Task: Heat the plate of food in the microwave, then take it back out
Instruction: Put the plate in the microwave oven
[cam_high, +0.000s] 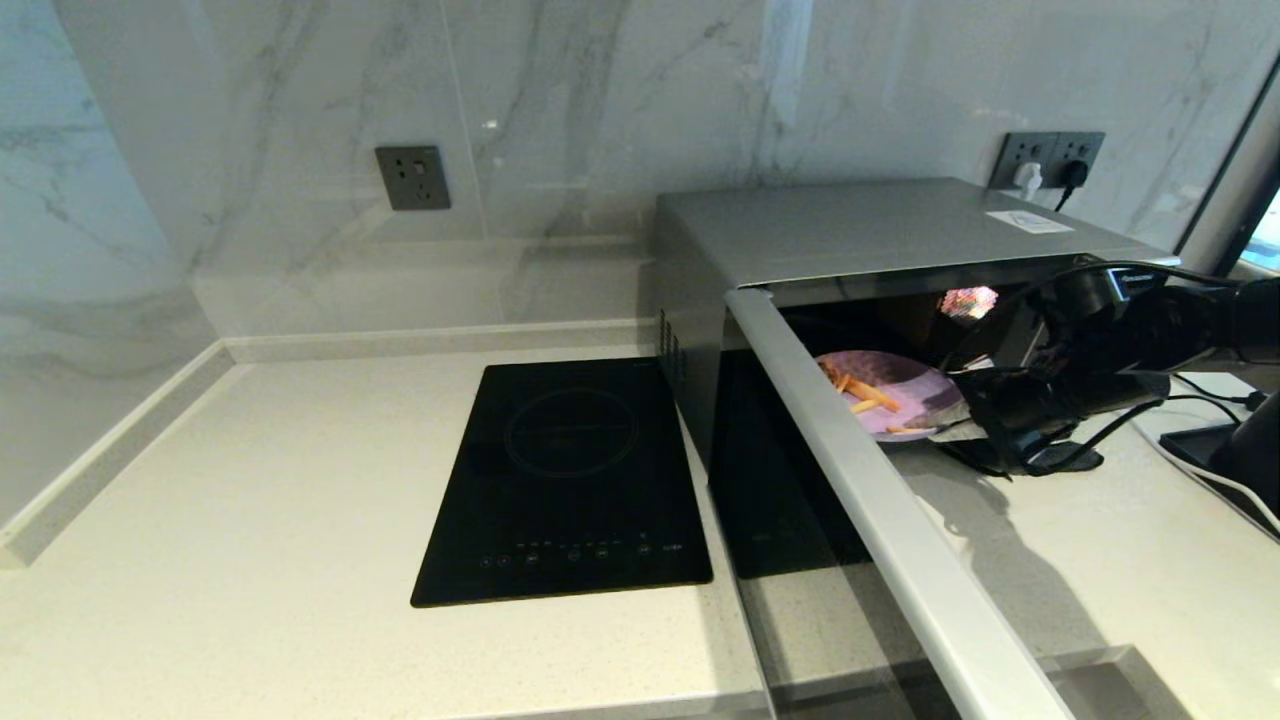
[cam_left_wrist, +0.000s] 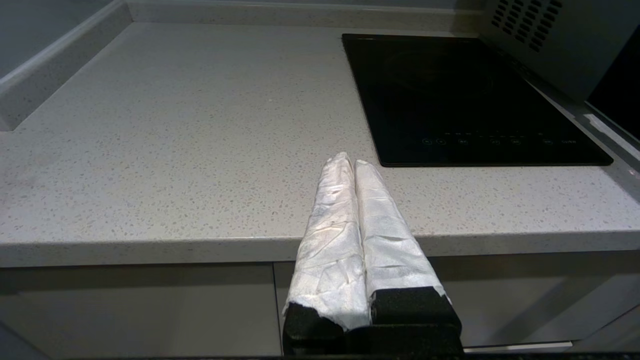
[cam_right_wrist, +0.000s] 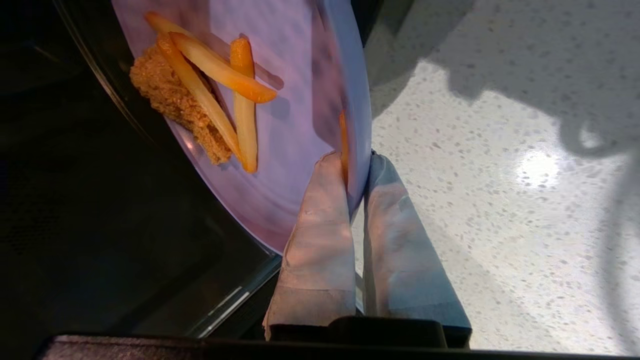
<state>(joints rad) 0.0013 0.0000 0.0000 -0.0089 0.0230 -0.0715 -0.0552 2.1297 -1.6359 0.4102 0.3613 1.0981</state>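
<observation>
The microwave (cam_high: 880, 235) is shown on the counter (cam_high: 250, 520) with its door (cam_high: 880, 500) swung wide open. The plate (cam_high: 900, 395), bearing fries (cam_right_wrist: 220, 90) and a crumbly piece (cam_right_wrist: 170, 105), is seen at the microwave's mouth, partly over the threshold. Its rim is pinched between the wrapped fingers (cam_right_wrist: 320, 225) of the right gripper (cam_right_wrist: 357, 160). The hob (cam_high: 570, 480) is set just beside the microwave. The left gripper (cam_left_wrist: 350, 162), fingers pressed together, is held at the counter's front edge, well apart from the microwave.
</observation>
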